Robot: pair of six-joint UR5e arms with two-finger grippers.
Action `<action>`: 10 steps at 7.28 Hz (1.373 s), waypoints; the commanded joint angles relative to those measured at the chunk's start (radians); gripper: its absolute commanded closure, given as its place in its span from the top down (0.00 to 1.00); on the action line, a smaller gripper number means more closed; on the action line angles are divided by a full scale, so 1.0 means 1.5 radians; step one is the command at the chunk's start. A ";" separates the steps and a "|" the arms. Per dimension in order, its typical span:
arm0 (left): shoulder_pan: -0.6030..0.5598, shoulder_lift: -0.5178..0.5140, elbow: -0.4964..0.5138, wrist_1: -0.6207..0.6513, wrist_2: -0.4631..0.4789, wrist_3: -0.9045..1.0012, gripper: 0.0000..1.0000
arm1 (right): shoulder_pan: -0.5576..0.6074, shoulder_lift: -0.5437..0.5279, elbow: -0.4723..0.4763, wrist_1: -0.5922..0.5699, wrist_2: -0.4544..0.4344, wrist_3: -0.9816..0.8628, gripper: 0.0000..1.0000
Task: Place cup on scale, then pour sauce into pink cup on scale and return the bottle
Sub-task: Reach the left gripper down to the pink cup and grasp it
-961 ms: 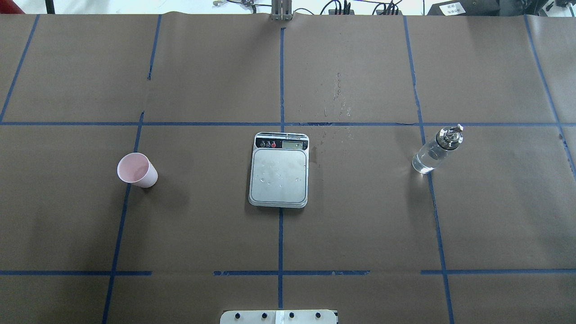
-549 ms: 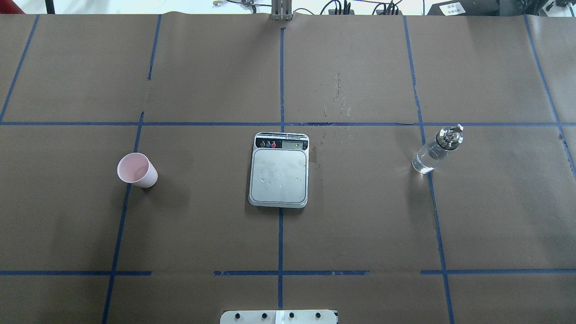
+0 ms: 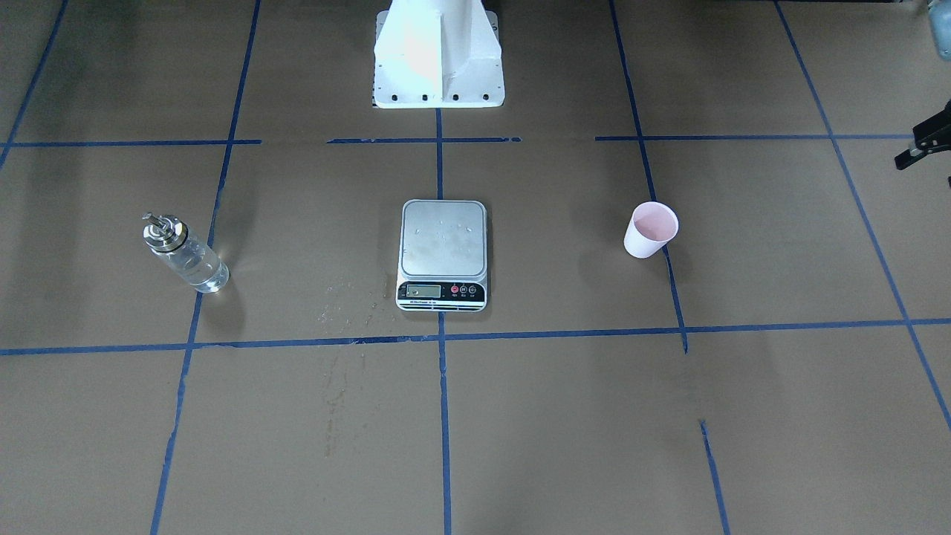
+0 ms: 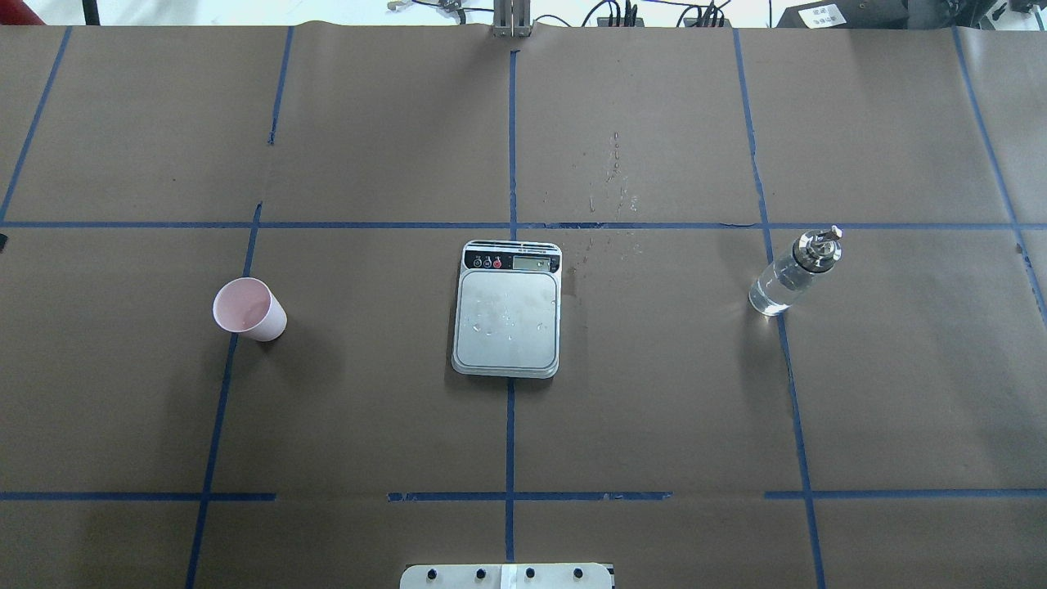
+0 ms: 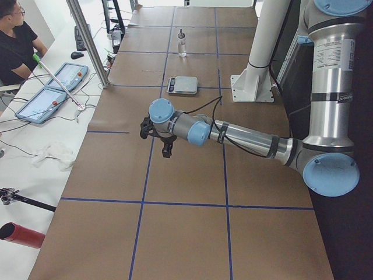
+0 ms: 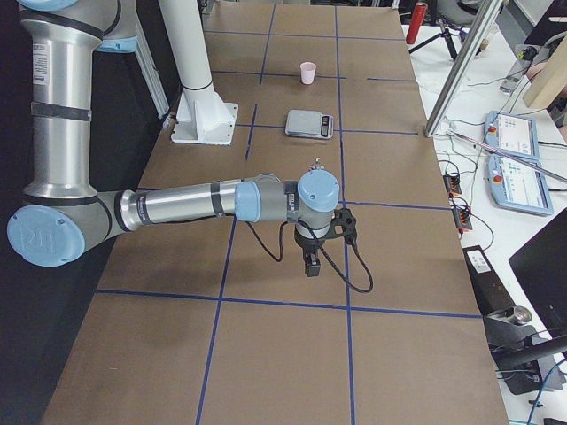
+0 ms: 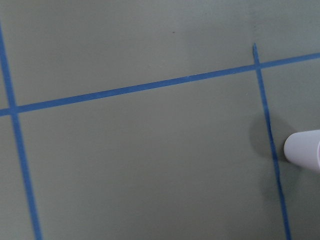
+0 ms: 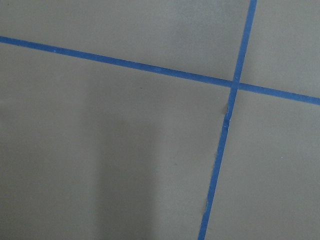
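Left tool (image 5: 155,139) (spread) should straddle cup (image 4: 249,308) mid-wall, squeeze lightly, carry upright to scale (image 4: 507,315) ctr.

Brown paper-covered table (image 4: 654,425) gridded with blue tape (image 4: 510,433), white bench (image 5: 23,175) alongside.

The left gripper (image 5: 166,149) is cut off by the front view's right edge and small from the left end, its jaws spread. The right gripper (image 6: 310,258) shows only from the right end, just as spread, and its arm hides most of the bottle (image 6: 314,165) there. The left wrist view's right edge cuts the cup (image 7: 304,156), and the display of the scale (image 3: 443,238) is too small to read.
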 commanded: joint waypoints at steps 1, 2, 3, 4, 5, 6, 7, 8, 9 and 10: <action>0.117 -0.034 -0.002 -0.061 0.097 -0.229 1.00 | 0.000 -0.001 0.001 0.000 0.001 -0.002 1.00; 0.151 -0.064 -0.002 -0.061 0.106 -0.269 1.00 | 0.000 0.000 0.001 0.000 0.001 -0.002 1.00; 0.182 -0.079 -0.001 -0.061 0.131 -0.297 1.00 | 0.000 0.000 0.002 0.001 0.001 -0.002 1.00; 0.219 -0.103 0.005 -0.061 0.166 -0.341 1.00 | 0.000 0.000 0.003 0.001 0.001 -0.003 1.00; 0.250 -0.123 0.010 -0.058 0.177 -0.373 1.00 | 0.000 0.001 0.003 0.001 0.001 -0.004 1.00; 0.266 -0.123 0.010 -0.057 0.188 -0.374 1.00 | -0.001 0.001 0.003 0.000 0.001 -0.003 1.00; 0.272 -0.124 0.020 -0.057 0.191 -0.374 1.00 | -0.001 0.001 0.003 0.001 0.001 -0.003 1.00; 0.285 -0.126 0.031 -0.057 0.198 -0.374 1.00 | -0.001 0.001 0.003 0.000 0.002 -0.003 1.00; 0.292 -0.127 0.038 -0.058 0.211 -0.374 1.00 | -0.001 0.001 0.002 0.000 0.002 -0.003 1.00; 0.299 -0.128 0.041 -0.058 0.211 -0.374 1.00 | -0.001 0.001 0.002 0.000 0.002 -0.003 1.00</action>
